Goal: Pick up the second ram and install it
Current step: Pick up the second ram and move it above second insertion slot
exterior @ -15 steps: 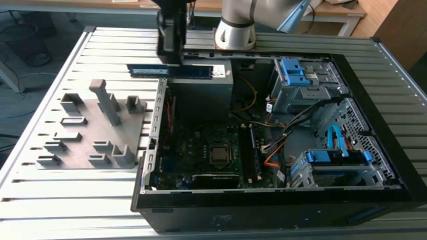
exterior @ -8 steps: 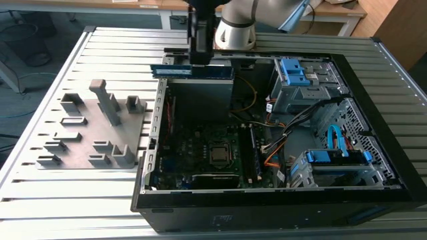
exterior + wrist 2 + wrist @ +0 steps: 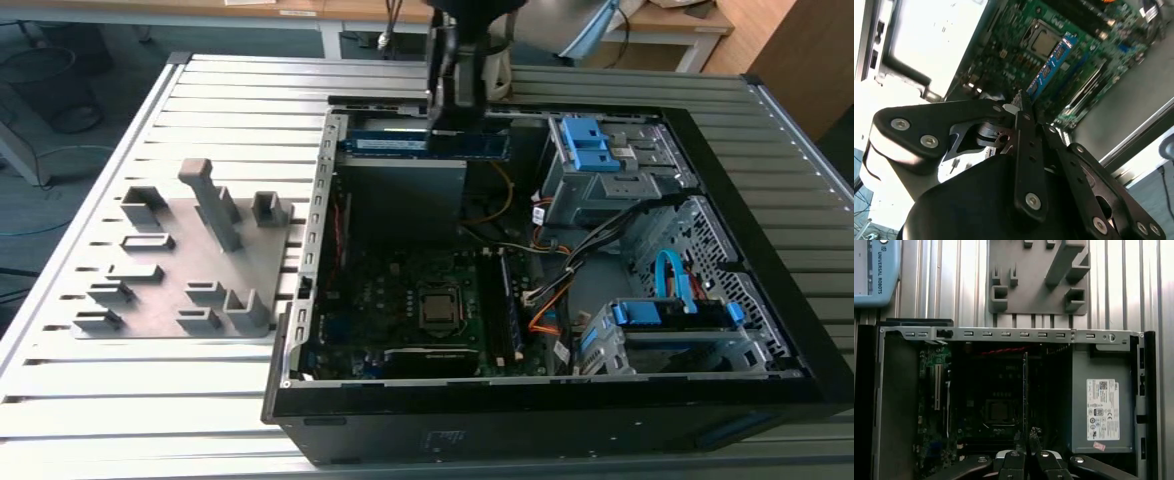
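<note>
Second ram (image 3: pixel 387 143): long narrow strip clamped level in the closed claw (image 3: pixel 454 128), hanging above the far end of the open computer case (image 3: pixel 534 425) on the slatted desk (image 3: pixel 200 100), clear of the motherboard (image 3: pixel 400 300).

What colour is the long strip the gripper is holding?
The second ram is blue-green, clearest in the exterior view.

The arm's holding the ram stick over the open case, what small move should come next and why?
Probably rotate the wrist until the second ram runs along the memory slots beside the CPU socket. The gripper is shut on it above the case, and in the exterior view it lies crosswise to those slots, so it likely couldn't seat.
</note>
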Motion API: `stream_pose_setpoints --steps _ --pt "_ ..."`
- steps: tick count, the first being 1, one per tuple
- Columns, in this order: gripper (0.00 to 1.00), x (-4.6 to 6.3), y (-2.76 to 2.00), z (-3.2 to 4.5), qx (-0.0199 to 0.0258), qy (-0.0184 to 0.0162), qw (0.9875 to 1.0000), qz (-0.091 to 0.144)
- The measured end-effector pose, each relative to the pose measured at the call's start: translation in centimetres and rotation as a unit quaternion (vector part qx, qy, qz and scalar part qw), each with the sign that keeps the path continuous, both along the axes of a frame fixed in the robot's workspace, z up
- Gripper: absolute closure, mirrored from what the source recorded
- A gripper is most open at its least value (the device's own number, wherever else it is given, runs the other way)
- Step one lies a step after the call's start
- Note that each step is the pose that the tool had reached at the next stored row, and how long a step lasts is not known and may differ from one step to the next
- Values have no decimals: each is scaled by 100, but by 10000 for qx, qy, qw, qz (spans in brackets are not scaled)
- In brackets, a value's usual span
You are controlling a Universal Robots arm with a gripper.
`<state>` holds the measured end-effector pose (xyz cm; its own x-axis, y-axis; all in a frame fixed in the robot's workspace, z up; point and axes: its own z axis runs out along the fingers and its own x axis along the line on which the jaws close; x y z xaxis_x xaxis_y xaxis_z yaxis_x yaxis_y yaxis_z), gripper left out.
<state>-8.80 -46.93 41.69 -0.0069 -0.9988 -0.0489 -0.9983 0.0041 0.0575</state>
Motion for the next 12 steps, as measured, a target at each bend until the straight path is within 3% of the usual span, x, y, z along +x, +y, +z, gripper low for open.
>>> stream_pose_setpoints --steps 8,12 --pt "86 362 0 -8 0 13 10000 -1" --pt "86 427 -1 -16 5 16 10000 0"
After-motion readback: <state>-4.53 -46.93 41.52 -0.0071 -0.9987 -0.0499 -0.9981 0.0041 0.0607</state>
